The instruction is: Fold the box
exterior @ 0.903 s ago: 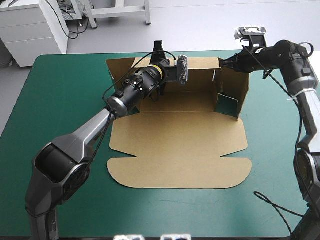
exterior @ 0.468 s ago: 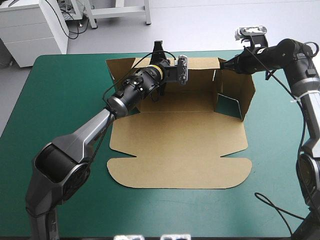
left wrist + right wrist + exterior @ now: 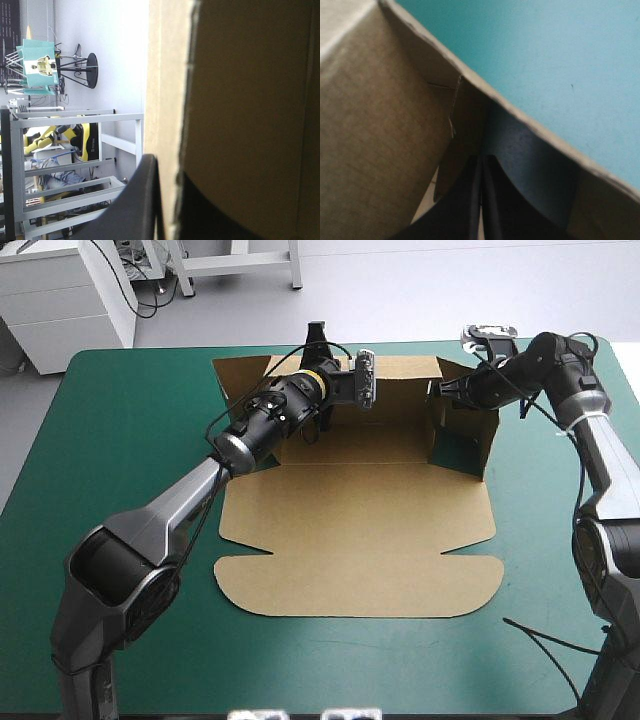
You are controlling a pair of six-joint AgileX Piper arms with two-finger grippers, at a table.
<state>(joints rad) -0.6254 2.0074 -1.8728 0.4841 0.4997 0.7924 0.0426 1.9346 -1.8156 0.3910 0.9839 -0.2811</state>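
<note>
The left arm (image 3: 190, 495) stretches long and low to the back wall (image 3: 400, 368) of the box (image 3: 360, 530). There the left gripper (image 3: 318, 337) pinches that wall's top edge, one finger on each side (board fills the view just ahead of it). The right arm (image 3: 590, 430) bends at the elbow and reaches inward, with the right gripper (image 3: 443, 388) pressed to a point, its tip inside the corner beneath the rim of the side wall (image 3: 485, 425).
</note>
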